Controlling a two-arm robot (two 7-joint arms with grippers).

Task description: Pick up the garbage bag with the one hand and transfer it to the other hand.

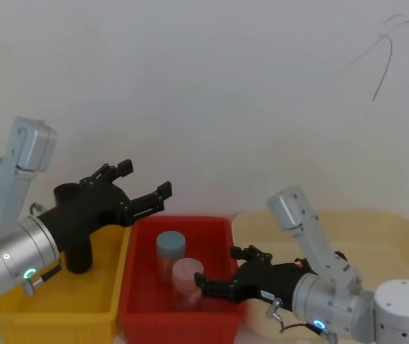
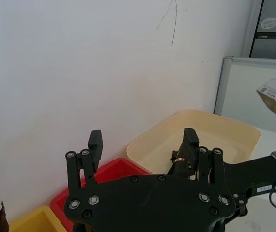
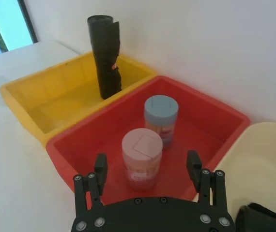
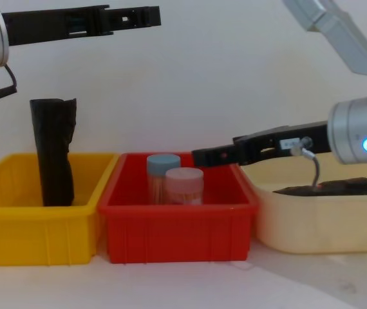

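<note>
Standing upright by the yellow bin's (image 4: pixel 35 232) far edge, the garbage bag (image 4: pixel 53 154) sits ungrasped; left gripper (image 1: pixel 146 180) hangs above, fingers spread, right gripper (image 1: pixel 222 269) spread over the red bin (image 4: pixel 177 232), so pickup and handover both remain.

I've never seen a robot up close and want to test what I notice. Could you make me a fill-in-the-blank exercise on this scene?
1. The garbage bag stands upright in the ___ bin.
2. The red bin holds ___ jars.
3. The left gripper, up above the garbage bag, has its fingers ___.
4. The jar nearest the right gripper has a ___ lid.
Missing words: yellow; two; open; pink.
</note>
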